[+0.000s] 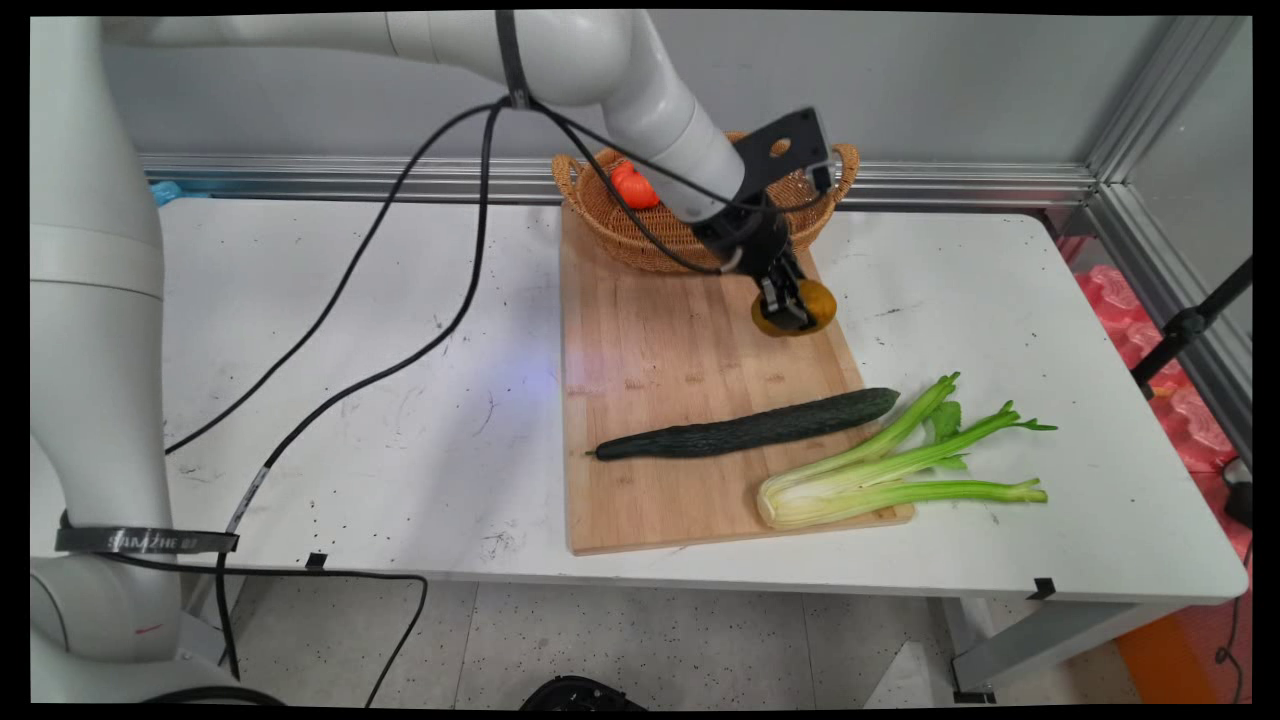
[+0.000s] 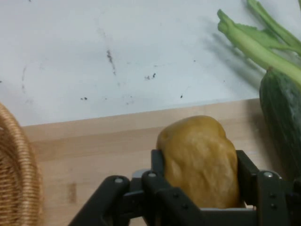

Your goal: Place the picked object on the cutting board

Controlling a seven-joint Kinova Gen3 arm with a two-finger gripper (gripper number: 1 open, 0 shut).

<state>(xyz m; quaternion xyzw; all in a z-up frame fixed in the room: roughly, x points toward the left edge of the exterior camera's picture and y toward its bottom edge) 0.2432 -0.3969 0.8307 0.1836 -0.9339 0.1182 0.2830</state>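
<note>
A lumpy, yellow-brown potato (image 2: 200, 162) with dull, slightly waxy skin sits between the 2 fingers of the black two-finger gripper (image 1: 792, 308), which are closed against its sides. In the main view it is low over the far right corner of the pale bamboo cutting board (image 1: 660, 340), just in front of the woven wicker basket (image 1: 640, 235); it hangs clear of the wood.

The potato is rounded and uneven, so the narrow finger pads bear on curved skin. In my judgement it could twist or slip out if the hold is off-centre, and then roll across the smooth board toward the white table (image 1: 400, 400). The basket's rim stands close behind the hand, so a swing that way could catch the weave and shove the light basket.

The board is flat, striped with fine grain, and lies lengthwise from the basket to the table's near edge. A long, dark green cucumber (image 1: 750, 432) with finely ridged skin lies slantwise across the board's near half. Just beside it, a bunch of light green celery (image 1: 880, 470) with ribbed stalks rests half on the board's near right corner, its leafy tips out on the table. Inside the basket, 1 glossy orange-red object (image 1: 634, 185) shows, partly hidden by the arm. The tabletop is matte, scuffed and speckled with dark marks.
</note>
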